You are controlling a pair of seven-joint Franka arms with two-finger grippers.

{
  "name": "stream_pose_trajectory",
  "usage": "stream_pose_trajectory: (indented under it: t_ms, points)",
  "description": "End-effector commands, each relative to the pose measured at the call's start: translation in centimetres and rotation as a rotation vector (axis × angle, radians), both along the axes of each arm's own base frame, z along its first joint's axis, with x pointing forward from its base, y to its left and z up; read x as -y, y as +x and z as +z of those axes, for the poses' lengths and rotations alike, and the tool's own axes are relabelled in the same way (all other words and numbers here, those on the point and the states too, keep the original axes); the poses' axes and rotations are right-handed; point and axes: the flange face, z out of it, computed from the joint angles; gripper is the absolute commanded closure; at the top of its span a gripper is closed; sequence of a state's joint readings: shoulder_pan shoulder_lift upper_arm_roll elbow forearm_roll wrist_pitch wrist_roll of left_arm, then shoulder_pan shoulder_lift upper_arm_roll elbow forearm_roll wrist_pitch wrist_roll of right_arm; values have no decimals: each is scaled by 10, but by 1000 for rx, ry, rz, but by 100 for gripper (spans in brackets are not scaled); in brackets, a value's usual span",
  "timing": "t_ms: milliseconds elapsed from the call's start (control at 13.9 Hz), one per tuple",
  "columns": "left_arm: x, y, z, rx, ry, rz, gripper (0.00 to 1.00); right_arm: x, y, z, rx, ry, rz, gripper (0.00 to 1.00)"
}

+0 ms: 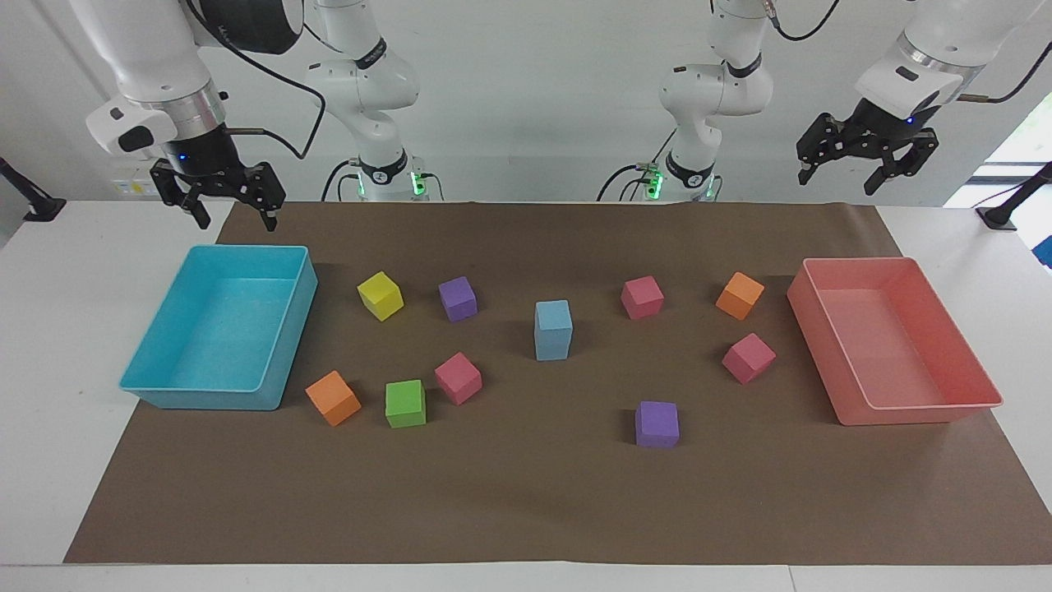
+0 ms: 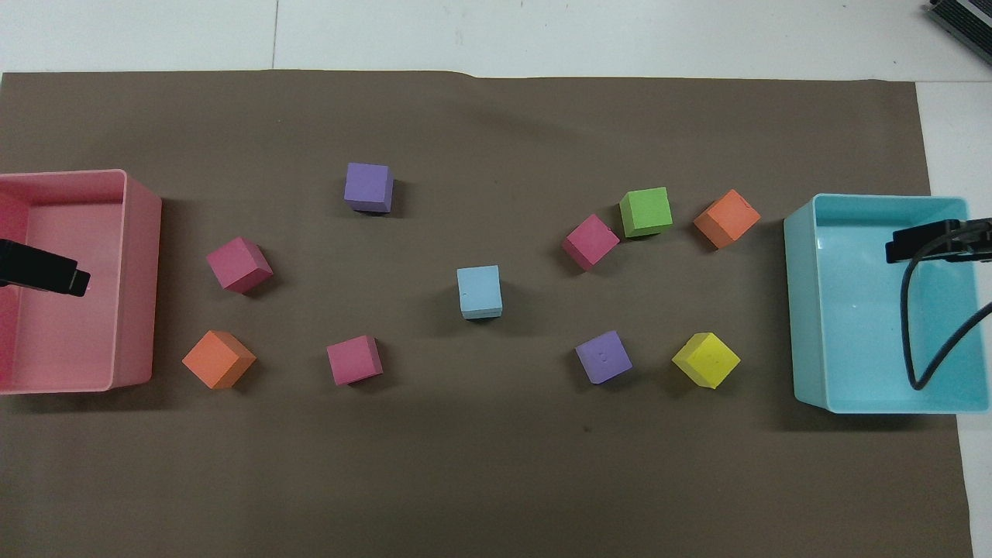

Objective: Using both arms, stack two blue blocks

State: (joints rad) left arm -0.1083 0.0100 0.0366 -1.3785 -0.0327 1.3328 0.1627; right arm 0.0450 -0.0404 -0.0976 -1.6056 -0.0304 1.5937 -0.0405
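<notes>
The two blue blocks (image 1: 553,329) stand stacked, one on the other, in the middle of the brown mat; from overhead the blue blocks (image 2: 480,291) show as one square. My right gripper (image 1: 236,220) is open and empty, raised over the turquoise tray's (image 1: 156,374) edge nearest the robots; it also shows in the overhead view (image 2: 926,242). My left gripper (image 1: 837,181) is open and empty, held high over the pink tray's (image 1: 920,411) end of the table, and shows in the overhead view (image 2: 46,271) too.
Around the stack lie a yellow cube (image 1: 380,295), two purple cubes (image 1: 458,298) (image 1: 657,424), a green cube (image 1: 405,404), two orange cubes (image 1: 333,398) (image 1: 740,295) and three pink cubes (image 1: 458,378) (image 1: 642,297) (image 1: 749,358).
</notes>
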Motion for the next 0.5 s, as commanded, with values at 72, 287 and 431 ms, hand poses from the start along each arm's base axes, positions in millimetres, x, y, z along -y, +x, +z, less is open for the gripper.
stream_pose_trajectory:
  t_ms: [72, 287, 431]
  points:
    - [-4, -8, 1, -12, -2, 16, 0, -4, -8, 12, -34, 37, 9, 0]
    - [-11, -8, 1, -11, -3, 29, 0, -8, -13, 13, -62, 18, 30, 0]
    - [-11, -7, 1, -8, -4, 29, 0, -9, -20, 18, -56, 19, 27, 0]
